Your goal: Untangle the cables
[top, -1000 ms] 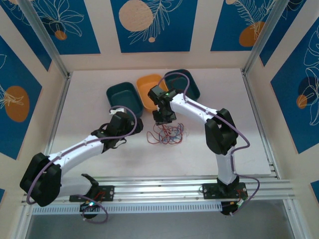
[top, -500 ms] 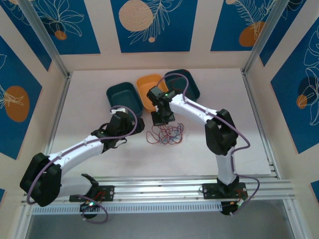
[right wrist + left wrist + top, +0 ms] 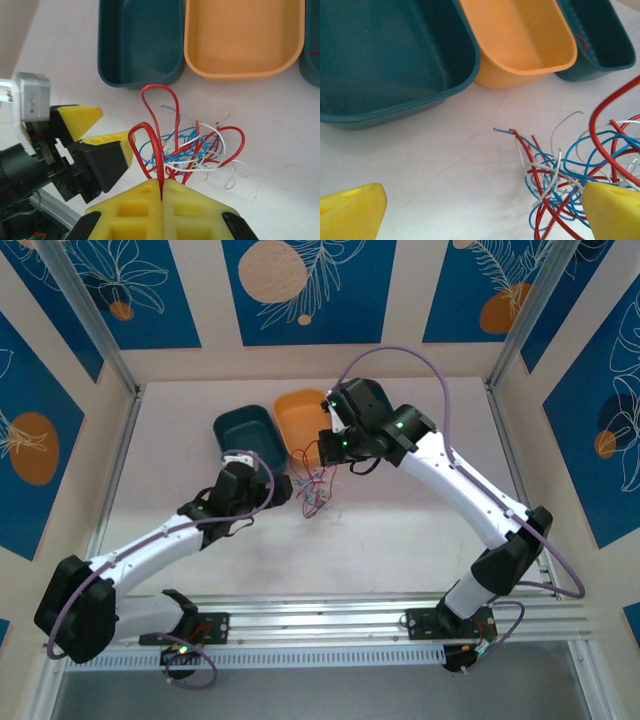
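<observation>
Right gripper (image 3: 161, 191) clenched on one red wire (image 3: 156, 150) of the cables (image 3: 195, 150), bunched in the air beside the splayed-open left gripper (image 3: 480, 209), short of the orange tray (image 3: 240, 76); they look light, springy and snag-prone, best pulled by single loops

Three bins stand in a row on the far part of the table (image 3: 400, 540): left bin (image 3: 245, 430), middle bin (image 3: 300, 420), right bin (image 3: 600, 45). The cables (image 3: 315, 490) hang just near of them, with the left gripper (image 3: 282, 489) just to their left. One strand seems to lie in the right bin.
</observation>
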`<state>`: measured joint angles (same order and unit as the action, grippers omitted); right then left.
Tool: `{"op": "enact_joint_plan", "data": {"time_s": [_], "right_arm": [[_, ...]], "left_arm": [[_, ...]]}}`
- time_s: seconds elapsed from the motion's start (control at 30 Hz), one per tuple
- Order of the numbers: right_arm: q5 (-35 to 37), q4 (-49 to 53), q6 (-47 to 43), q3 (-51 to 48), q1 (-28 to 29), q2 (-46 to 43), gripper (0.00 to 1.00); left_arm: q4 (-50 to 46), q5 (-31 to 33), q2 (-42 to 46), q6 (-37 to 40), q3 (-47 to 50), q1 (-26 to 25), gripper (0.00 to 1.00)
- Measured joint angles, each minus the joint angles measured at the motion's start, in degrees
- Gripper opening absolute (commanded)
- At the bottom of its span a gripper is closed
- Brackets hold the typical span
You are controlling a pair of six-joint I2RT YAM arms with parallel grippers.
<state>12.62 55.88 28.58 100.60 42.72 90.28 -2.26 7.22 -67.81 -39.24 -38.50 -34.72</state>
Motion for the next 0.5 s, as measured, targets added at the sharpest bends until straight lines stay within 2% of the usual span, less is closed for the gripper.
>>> {"op": "enact_joint_plan", "data": {"time_s": [0.23, 0.5], "right_arm": [[-0.85, -2.38, -1.09, 0.72, -0.81, -2.78, 0.00], [-1.79, -4.50, -1.49, 0.94, -1.77, -5.79, 0.00]], "left_arm": [[3.82, -3.02, 3.82, 3.85, 1.25, 0.00, 1.00], [18.43, -14.86, 8.50, 11.02, 6.54, 0.04, 0.98]]}}
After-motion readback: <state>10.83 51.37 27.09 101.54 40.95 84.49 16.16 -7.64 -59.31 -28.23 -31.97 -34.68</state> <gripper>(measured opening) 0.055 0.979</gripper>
